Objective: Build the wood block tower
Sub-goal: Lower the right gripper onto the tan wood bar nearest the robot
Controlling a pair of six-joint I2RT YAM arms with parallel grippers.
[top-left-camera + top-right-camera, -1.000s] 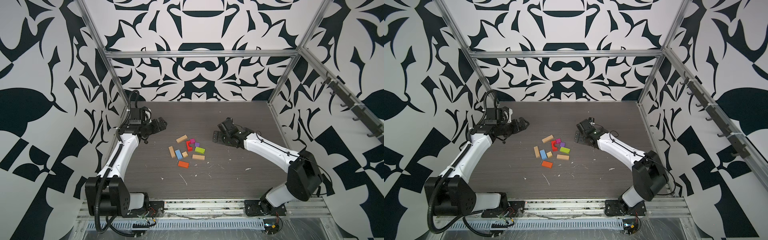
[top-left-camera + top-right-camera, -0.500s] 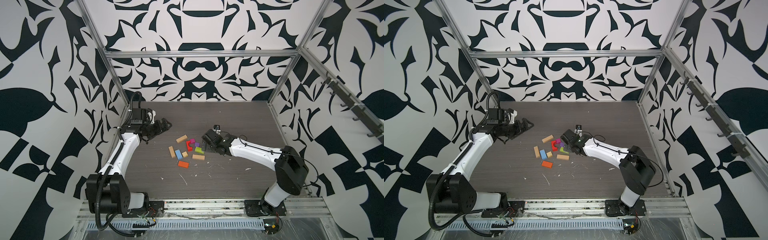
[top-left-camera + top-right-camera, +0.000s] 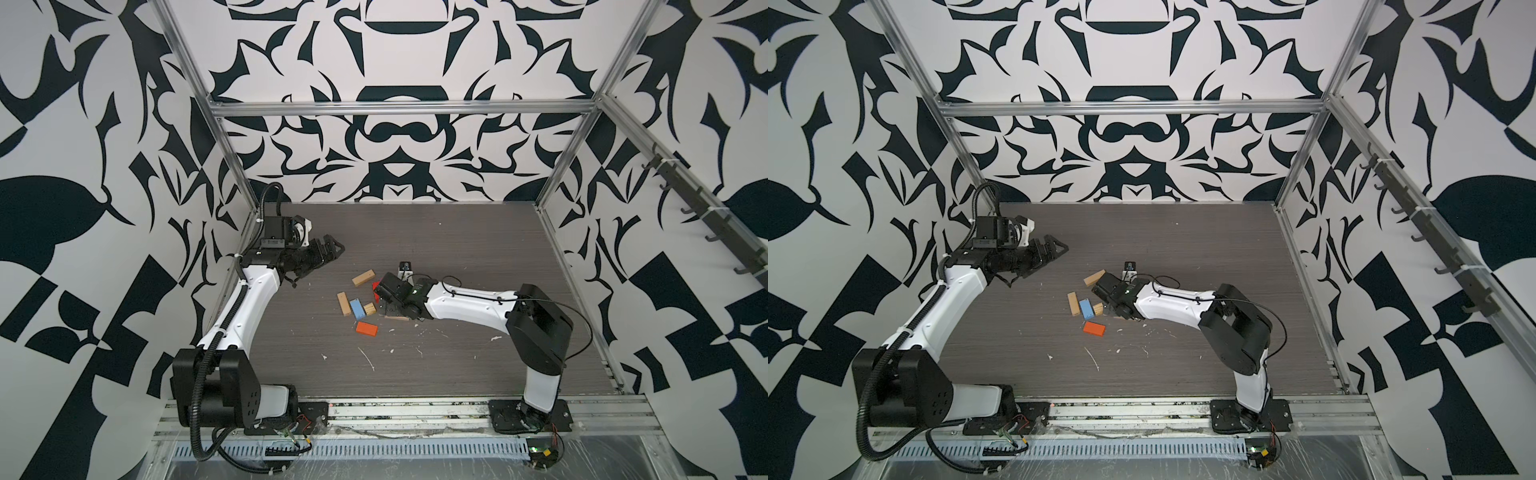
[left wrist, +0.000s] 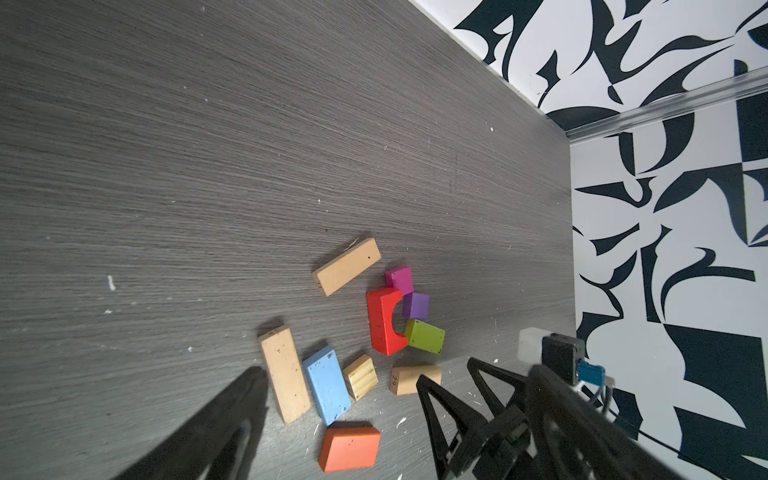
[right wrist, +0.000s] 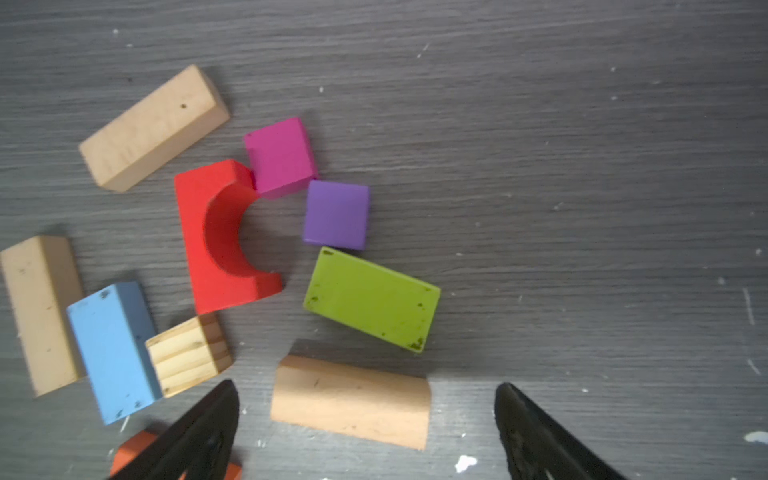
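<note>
My right claw point(image 5: 365, 390) hangs low over the table point(image 5: 582, 166), spread wide. A short tan plank point(image 5: 351, 401) lies flat between the two fingertips. One tip stands off each end of it, and I see no contact with the wood. Nothing is gripped.

No tower stands yet: every block lies on the table in one loose cluster near the middle. Just past the short plank is the lime block point(image 5: 372, 303), then the purple cube point(image 5: 336, 214) and the magenta cube point(image 5: 280, 156), whose corner touches one foot of the red arch point(image 5: 208, 237). The arch lies on its side, with its opening toward the purple cube. A slanted tan plank point(image 5: 153, 126) sits apart at the cluster's far edge. The blue block point(image 5: 112, 349) lies between an outer tan plank point(image 5: 39, 311) and a grained tan cube point(image 5: 189, 353), close against both. The orange block point(image 3: 367, 328) lies nearest my bases.

My left claw point(image 3: 332, 247) is parted and empty, raised over the table's left rear, well apart from the blocks.
</note>
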